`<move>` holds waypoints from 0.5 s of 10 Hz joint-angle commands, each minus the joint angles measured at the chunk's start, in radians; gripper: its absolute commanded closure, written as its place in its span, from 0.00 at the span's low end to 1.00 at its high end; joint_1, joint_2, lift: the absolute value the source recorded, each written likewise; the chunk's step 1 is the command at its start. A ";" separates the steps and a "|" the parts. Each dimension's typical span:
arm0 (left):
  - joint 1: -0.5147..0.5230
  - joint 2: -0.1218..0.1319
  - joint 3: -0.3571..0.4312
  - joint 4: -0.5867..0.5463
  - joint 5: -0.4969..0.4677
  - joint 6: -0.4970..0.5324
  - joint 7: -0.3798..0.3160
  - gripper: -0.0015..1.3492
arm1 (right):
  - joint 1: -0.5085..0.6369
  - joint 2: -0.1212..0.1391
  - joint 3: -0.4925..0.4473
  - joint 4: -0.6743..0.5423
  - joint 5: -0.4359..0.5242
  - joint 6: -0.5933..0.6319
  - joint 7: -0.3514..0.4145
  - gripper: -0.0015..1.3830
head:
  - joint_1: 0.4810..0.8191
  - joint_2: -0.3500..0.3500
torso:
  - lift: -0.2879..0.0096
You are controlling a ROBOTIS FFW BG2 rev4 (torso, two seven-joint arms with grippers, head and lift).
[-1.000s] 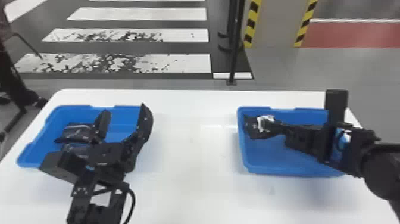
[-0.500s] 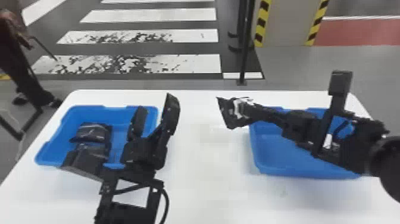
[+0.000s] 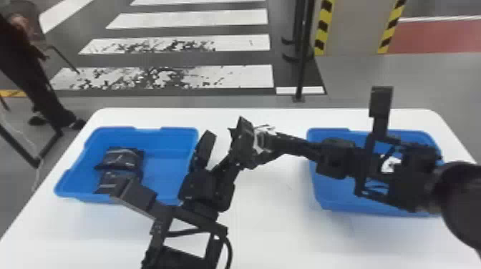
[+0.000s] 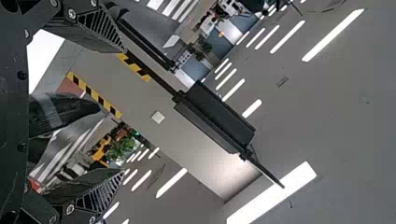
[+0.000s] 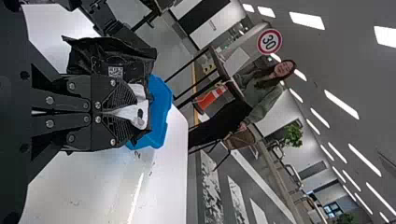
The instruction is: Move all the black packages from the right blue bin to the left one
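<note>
From the robot's head, the widest vantage looks forward and down over the white table [image 3: 265, 232], with both blue plastic bins, left [image 3: 166, 168] and right [image 3: 336, 193], at middle range. The left wrist view peers out from close behind the left black claw [image 3: 222, 155], tilted steeply up toward white ceiling lights [image 4: 332, 35]; it shares the beige pillar with yellow-and-black edges [image 3: 354, 28] with the head view. The right wrist view, close behind the right black claw [image 3: 265, 141], faces the robot's left, sharing the table, left bin and white-striped grey floor [image 3: 200, 19] with the head view.
</note>
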 commanded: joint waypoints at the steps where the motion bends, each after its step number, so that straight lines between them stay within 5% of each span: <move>1: 0.000 0.003 -0.009 -0.005 -0.002 0.017 -0.003 0.12 | -0.010 -0.004 0.033 -0.012 -0.030 -0.010 0.002 0.85 | 0.63 0.64 | 0.38; 3: 0.000 0.006 -0.019 -0.015 -0.002 0.047 -0.017 0.17 | -0.015 -0.004 0.043 -0.015 -0.038 -0.034 0.002 0.85 | 0.63 0.65 | 0.38; 5: 0.010 0.004 -0.001 -0.027 -0.024 0.088 -0.017 0.73 | -0.017 -0.002 0.047 -0.012 -0.060 -0.064 0.004 0.85 | 0.63 0.64 | 0.38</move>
